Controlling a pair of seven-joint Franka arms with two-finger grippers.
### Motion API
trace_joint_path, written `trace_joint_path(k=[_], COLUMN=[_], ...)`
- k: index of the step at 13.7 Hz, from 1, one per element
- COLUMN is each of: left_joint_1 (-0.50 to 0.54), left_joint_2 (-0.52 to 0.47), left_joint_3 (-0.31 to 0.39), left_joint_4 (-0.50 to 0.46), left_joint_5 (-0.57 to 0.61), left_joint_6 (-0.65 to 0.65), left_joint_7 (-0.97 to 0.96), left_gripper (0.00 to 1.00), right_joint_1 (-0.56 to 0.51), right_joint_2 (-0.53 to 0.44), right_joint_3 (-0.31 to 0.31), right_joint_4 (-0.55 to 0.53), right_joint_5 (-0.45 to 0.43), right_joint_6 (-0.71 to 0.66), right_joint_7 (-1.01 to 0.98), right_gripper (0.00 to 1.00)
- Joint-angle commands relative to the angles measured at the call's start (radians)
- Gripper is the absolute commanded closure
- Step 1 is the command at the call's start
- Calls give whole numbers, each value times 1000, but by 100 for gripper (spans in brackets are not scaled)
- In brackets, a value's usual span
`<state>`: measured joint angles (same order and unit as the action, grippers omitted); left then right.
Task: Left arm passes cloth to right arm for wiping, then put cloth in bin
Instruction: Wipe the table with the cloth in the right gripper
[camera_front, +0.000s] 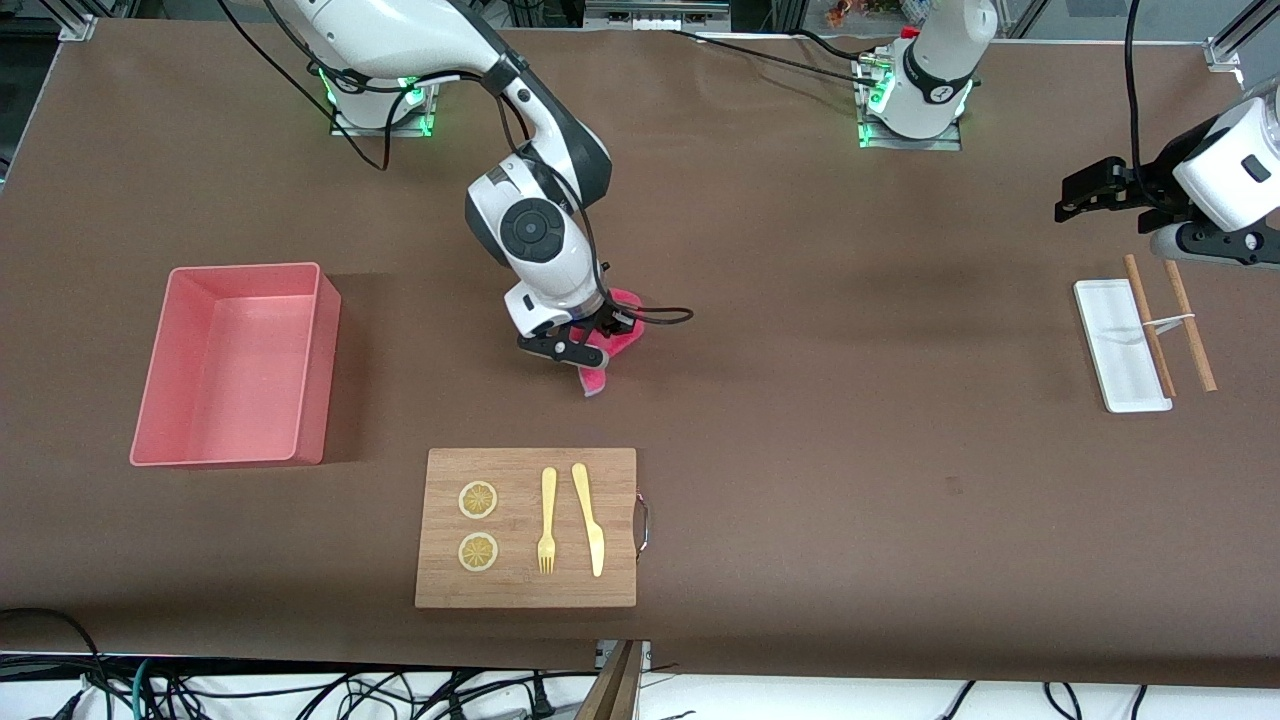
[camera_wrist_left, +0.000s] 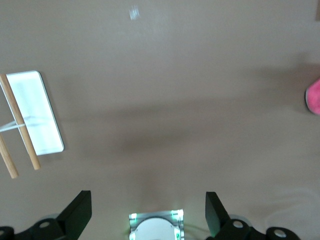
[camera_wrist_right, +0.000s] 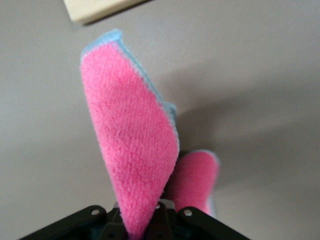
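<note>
Gripping the pink cloth (camera_front: 610, 345) between closed fingers, the right gripper (camera_front: 572, 352) hangs low over the middle of the table (camera_front: 800, 420); the cloth droops from it, and the right wrist view shows a pale blue hem along the folded pink pile. Whether the cloth's lowest tip touches the brown surface cannot be told.

The bin (camera_front: 235, 365) sits toward the right arm's end of the table, set in from that short edge, with bare brown surface between it and the gripper. A wooden cutting board (camera_front: 527, 527) lies close to the table's front-camera edge, nearer to that camera than the gripper, with an open strip of table between the two. On the board are two lemon slices (camera_front: 478, 525), a yellow fork (camera_front: 547, 520) and a yellow knife (camera_front: 588, 518); a metal handle sticks out from the board's short side that faces the left arm's end.

The left gripper (camera_front: 1085, 195) waits up in the air with its fingers spread wide and holding nothing, over the left arm's end of the table. Near that end's edge lies a small white board on a wooden easel stand, its two legs joined by a white link.

The long stretch from cutting board to easel carries no objects. No lettering can be read on anything in view.
</note>
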<state>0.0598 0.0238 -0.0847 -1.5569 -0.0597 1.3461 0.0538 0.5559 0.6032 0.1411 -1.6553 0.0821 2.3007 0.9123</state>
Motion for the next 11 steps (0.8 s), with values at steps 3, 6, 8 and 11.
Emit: trace_joint_path(k=[3, 6, 8, 11], left_joint_1=[40, 60, 68, 71], left_joint_2=[21, 59, 56, 24], left_joint_3=[3, 5, 3, 2], left_joint_4=[99, 136, 136, 132], left_joint_5=[-8, -3, 21, 32], left_joint_6=[-87, -25, -7, 10], left_joint_7=[12, 0, -2, 8], left_gripper=[0, 0, 0, 0], right_joint_1=[-144, -264, -341, -430], right_joint_2=[-35, -89, -118, -138], right_joint_3=[11, 11, 11, 2], right_joint_4=[-105, -230, -290, -331], right_joint_5=[19, 19, 18, 5], right_joint_6=[-52, -47, -44, -44], right_joint_7=[-211, -439, -593, -777], right_gripper=[100, 100, 100, 100])
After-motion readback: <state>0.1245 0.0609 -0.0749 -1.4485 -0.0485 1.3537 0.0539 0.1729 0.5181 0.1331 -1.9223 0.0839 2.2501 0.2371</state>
